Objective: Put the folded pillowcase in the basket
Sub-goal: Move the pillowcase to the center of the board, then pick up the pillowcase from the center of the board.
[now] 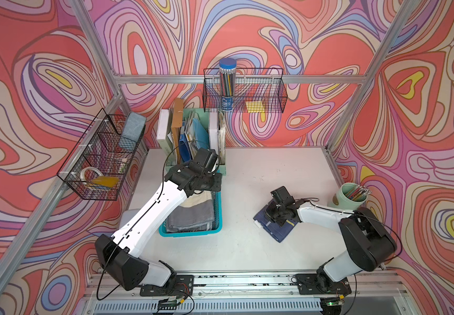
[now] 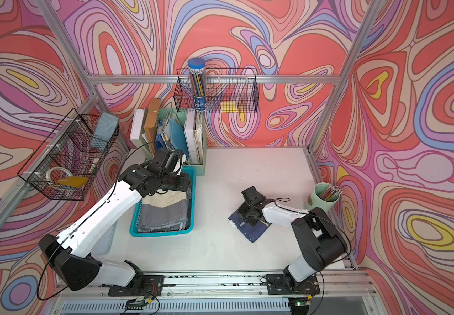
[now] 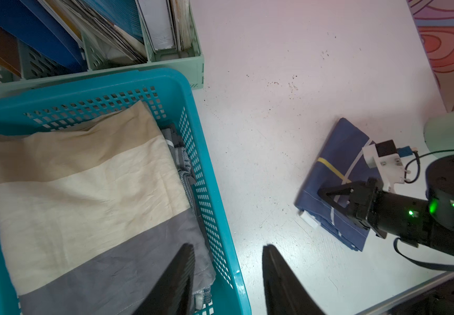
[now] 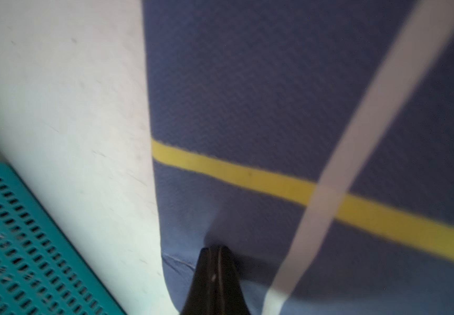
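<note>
Closed pincer (image 4: 215, 249) touching navy pillowcase (image 4: 261, 95), turquoise basket (image 4: 16, 231)

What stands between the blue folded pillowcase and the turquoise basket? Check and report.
Nothing on the table: the stretch between the pillowcase and the basket is bare. But the left claw hangs open over the basket's rim on that side, and folded cloths already lie inside.

A stack of folded cloths (image 1: 193, 215) is held in the basket (image 1: 193, 234). Directly behind the basket, a file organizer (image 3: 176, 65) is stood on the surface (image 1: 247, 251). The folded pillowcase (image 3: 335, 147) is laid well to the right of the basket, and a pencil cup (image 1: 341, 199) is placed farther right still.
</note>
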Tool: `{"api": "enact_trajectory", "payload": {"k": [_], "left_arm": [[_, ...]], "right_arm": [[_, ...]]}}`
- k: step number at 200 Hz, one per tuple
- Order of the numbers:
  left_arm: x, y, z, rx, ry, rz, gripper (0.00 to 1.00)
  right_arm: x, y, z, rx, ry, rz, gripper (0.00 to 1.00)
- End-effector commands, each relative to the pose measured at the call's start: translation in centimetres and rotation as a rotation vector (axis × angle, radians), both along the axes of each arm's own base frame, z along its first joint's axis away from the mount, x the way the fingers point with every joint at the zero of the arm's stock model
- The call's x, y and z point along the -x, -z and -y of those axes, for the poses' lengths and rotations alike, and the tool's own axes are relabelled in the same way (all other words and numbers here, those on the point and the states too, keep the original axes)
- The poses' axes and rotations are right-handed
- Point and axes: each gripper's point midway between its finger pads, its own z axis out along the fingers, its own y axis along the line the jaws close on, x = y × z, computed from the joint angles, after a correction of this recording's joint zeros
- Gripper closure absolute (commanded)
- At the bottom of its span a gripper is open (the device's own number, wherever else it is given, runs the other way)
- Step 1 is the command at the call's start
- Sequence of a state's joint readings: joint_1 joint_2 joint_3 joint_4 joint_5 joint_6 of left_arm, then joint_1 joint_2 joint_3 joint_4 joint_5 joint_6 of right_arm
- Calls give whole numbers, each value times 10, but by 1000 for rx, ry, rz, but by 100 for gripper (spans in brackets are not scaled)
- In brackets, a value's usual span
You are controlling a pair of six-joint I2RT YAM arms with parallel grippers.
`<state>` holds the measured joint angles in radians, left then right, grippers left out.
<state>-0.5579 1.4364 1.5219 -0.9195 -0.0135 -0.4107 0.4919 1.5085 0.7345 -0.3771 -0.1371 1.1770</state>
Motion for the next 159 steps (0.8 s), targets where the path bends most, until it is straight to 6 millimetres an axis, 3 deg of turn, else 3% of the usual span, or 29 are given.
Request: {"api": "enact_trajectory", "payload": {"k": [1, 9, 25, 52, 76, 110, 159], "left_arm": [[-1, -1, 22, 51, 47, -23, 56], [-1, -1, 29, 34, 67, -25, 56], [2, 5, 52, 1, 124, -52, 56], [18, 27, 103, -15, 251, -124, 55], [31, 59, 137, 62, 301, -243, 52], [50, 105, 157, 29, 362, -357, 48], [63, 158, 177, -25, 374, -448, 39]], "right_arm": [[19, -22, 30, 158, -96, -1, 100], [14, -39, 36, 195, -96, 42, 100], [9, -64, 67, 291, -12, 97, 100], [9, -57, 124, 248, 204, 62, 100], [1, -54, 157, 274, 297, 59, 100], [-10, -34, 180, 285, 318, 15, 100], [-18, 1, 170, 245, 247, -32, 100]]}}
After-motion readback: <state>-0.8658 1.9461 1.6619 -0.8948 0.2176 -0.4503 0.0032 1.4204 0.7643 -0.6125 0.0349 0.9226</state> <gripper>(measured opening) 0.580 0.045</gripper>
